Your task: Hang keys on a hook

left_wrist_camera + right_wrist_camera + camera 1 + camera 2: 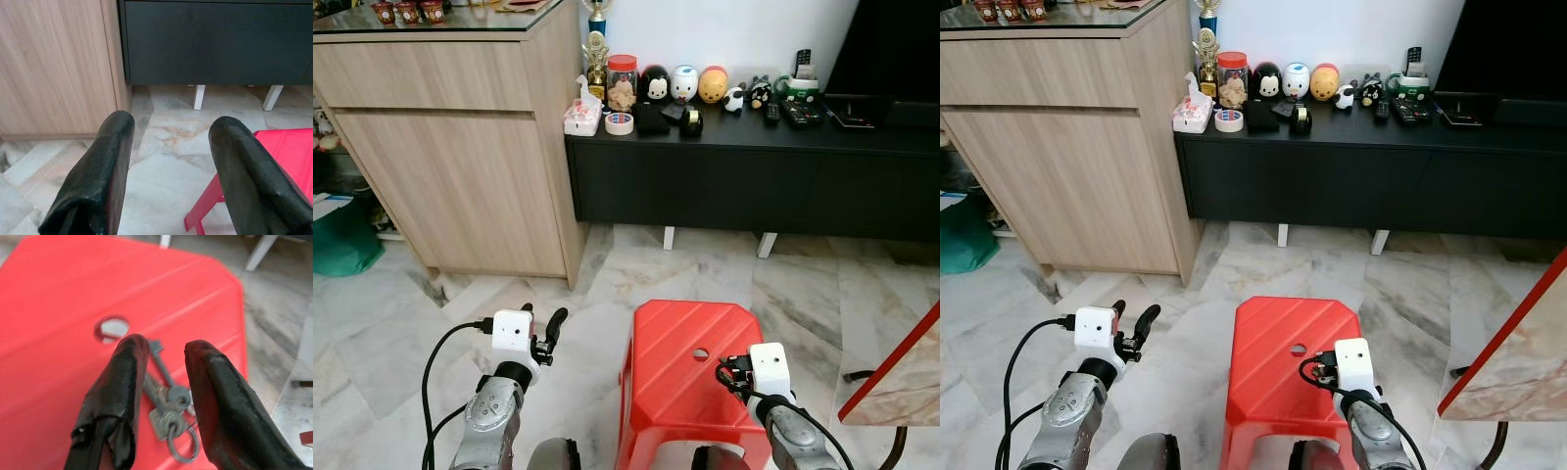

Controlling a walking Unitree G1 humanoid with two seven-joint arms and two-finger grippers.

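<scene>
A home living room. Ahead of the left claw [551,331] stand a wooden cabinet [460,147] and a low black counter [754,166] carrying cartoon figurines [683,84], remotes [798,108] and tape [619,123]. Marble floor [636,269] lies beneath, with a red plastic stool [690,377] under the right claw [161,382].

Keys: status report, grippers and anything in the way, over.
Right gripper open, fingers straddling the keys, not gripped. Keys lie flat on the red stool beside its centre hole. Left gripper open, idle above the floor. Nothing blocking the grasp.
</scene>
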